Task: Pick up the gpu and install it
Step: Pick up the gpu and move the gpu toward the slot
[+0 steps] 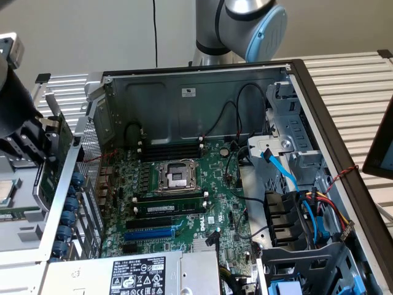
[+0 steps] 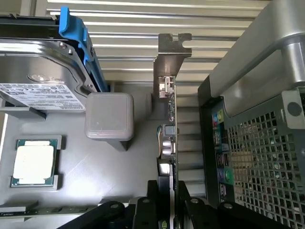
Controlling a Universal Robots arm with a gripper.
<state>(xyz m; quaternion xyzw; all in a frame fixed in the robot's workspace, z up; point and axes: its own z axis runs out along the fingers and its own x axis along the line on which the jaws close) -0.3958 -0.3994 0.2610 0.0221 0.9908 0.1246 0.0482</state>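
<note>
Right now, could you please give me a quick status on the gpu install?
Hand shut on gpu; gpu outside case, not installed. Rear wall stands between it and motherboard.

gpu point(image 2: 168, 119) end hidden inside gripper point(image 2: 167, 191), hard drive point(image 2: 38, 62) cut off by frame edge

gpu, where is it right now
At the exterior view's left, the gpu is held between the fingers just outside the computer case, beside its perforated rear wall.

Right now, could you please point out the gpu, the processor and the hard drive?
gpu point(image 2: 171, 114): wrist view, on the board's edge below the bracket.
processor point(image 2: 32, 163): wrist view, centre of its metal lid.
hard drive point(image 2: 43, 71): wrist view, on its metal top cover.
</note>
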